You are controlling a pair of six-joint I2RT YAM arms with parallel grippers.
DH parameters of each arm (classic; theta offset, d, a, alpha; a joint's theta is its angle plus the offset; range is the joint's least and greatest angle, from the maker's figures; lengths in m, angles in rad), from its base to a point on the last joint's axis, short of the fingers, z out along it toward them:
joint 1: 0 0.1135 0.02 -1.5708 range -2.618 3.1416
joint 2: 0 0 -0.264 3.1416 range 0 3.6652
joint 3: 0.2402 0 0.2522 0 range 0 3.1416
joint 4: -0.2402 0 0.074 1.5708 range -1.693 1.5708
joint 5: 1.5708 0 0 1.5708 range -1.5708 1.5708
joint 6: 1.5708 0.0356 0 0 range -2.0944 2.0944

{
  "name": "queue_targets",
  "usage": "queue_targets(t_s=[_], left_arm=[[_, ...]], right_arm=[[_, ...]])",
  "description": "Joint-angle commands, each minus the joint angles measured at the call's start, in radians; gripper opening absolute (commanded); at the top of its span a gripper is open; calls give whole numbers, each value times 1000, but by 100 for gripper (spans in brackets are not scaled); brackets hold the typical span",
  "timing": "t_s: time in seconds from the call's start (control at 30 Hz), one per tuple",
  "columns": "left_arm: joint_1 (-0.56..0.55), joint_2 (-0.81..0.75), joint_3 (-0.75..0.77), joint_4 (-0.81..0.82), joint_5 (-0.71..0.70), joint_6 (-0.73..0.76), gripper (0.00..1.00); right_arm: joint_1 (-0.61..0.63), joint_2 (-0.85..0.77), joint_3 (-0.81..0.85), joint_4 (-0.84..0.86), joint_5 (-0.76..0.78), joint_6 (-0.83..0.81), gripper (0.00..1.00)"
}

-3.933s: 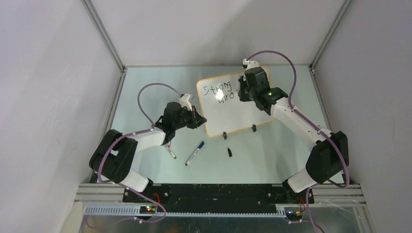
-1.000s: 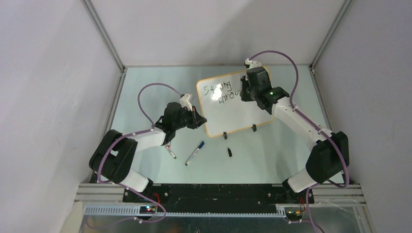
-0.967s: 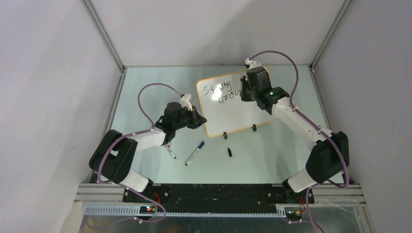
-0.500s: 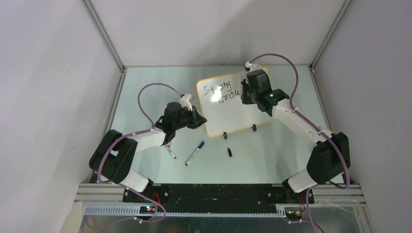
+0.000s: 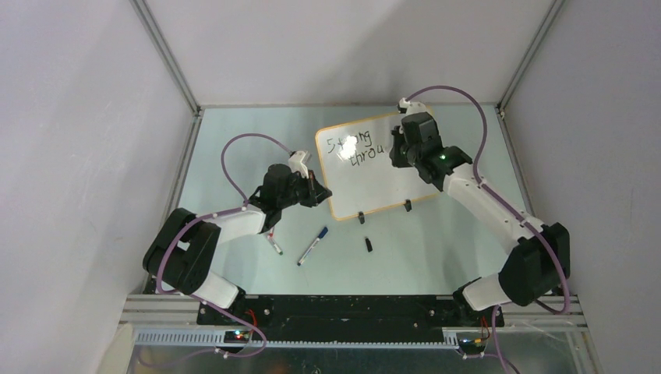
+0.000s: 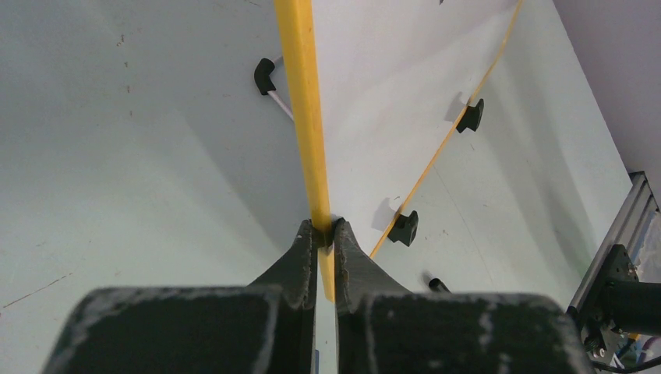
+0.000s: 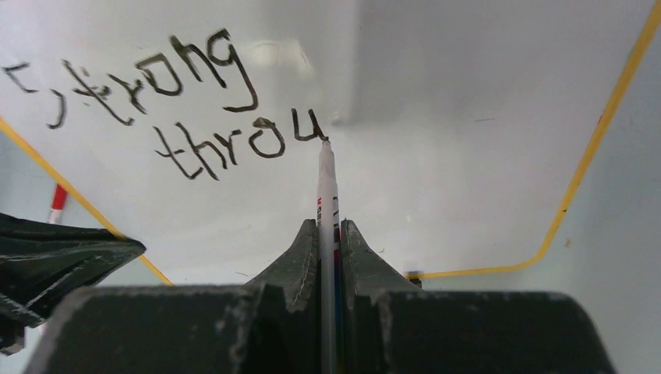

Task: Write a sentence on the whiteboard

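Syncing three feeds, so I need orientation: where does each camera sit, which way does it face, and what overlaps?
Top external: above and behind the bases, looking down on the table, both arms, the whiteboard.
Left wrist: on the left arm, looking along the left gripper shut on the whiteboard's orange rim.
Right wrist: on the right arm, facing the whiteboard; right gripper holds a marker at the lettering.
Shared: the lettering shows in the top and right-wrist views.

A blue pen [image 5: 312,245] lies on the table [image 5: 234,148]. A red-tipped pen [image 5: 273,245] is just left of it, a black cap [image 5: 368,244] to its right.
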State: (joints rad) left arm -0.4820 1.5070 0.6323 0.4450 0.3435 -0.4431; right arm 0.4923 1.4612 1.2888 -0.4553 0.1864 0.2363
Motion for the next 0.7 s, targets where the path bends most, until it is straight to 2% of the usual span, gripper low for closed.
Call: queue_targets(t_s=[0.0,0.33,0.67], left_arm=[[-17,-14,26,-36,-19,49,0],[-18,-11,30,-43,-32,55,0],[-20,-1,35,-40,-37,54,0]], right_arm=[[-5,-108,-31,63,13,9,0],[5,-198,-246,296,3,-1,0],[54,-353,-447,538,78,-39,0]])
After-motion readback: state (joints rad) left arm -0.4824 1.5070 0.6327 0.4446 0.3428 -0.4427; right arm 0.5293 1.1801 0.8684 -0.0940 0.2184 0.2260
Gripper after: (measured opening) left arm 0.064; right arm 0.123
